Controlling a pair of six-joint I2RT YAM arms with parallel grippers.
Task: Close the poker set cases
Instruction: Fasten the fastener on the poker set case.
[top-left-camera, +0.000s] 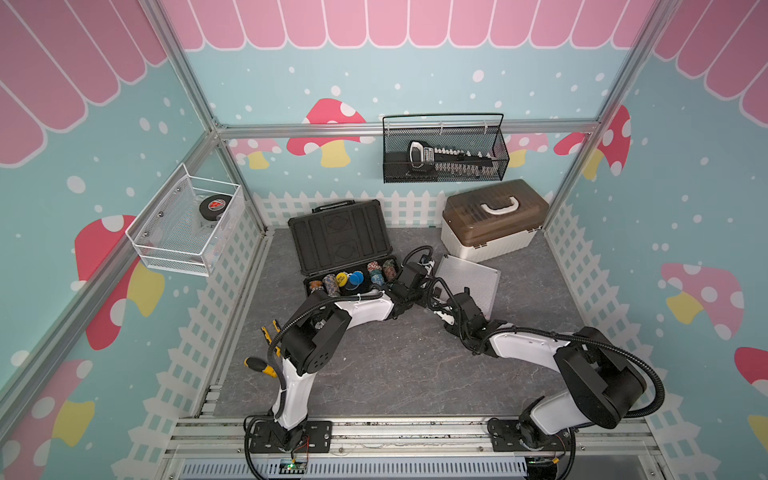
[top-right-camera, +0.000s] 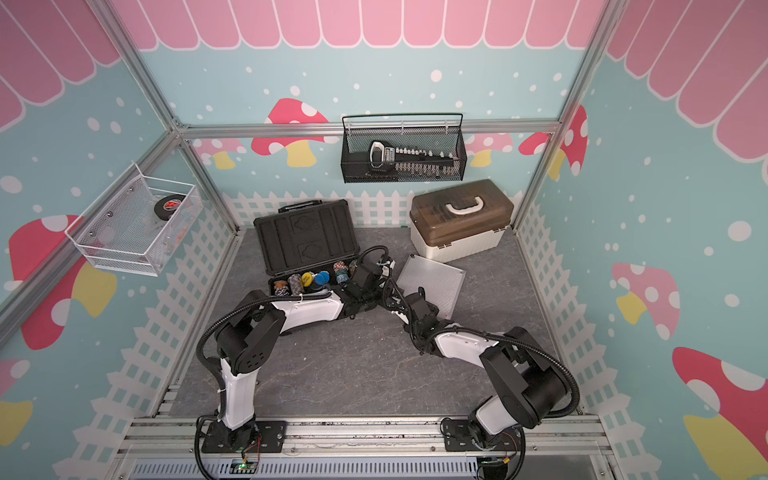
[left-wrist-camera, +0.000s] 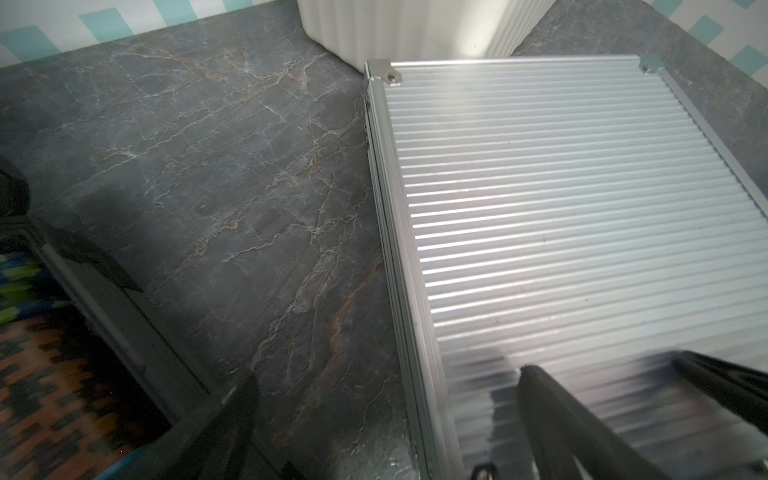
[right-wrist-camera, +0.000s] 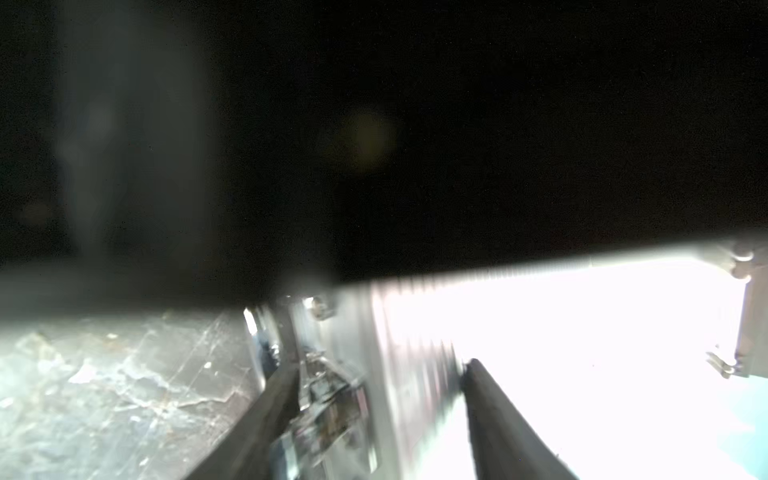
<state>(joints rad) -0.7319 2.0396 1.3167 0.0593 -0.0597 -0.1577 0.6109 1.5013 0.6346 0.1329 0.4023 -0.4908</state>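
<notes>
The black poker case (top-left-camera: 338, 237) (top-right-camera: 305, 237) stands open at the back of the floor, lid upright, with chip stacks (top-left-camera: 353, 278) in its base. To its right the silver ribbed case (top-left-camera: 469, 282) (top-right-camera: 436, 278) (left-wrist-camera: 561, 208) lies flat with its lid down. My left gripper (top-left-camera: 430, 266) (left-wrist-camera: 386, 399) is open and straddles the silver case's side edge, one finger over the floor and one over the ribbed lid. My right gripper (top-left-camera: 434, 297) (right-wrist-camera: 374, 415) has its jaws apart around the silver case's edge (right-wrist-camera: 415, 353) and a metal latch (right-wrist-camera: 328, 399). That view is blurred, so I cannot tell whether it touches them.
A white storage box with a brown lid (top-left-camera: 494, 224) sits just behind the silver case. A black wire basket (top-left-camera: 444, 149) hangs on the back wall and a white mesh basket (top-left-camera: 187, 220) on the left wall. Yellow-handled tools (top-left-camera: 262, 365) lie at the floor's left edge.
</notes>
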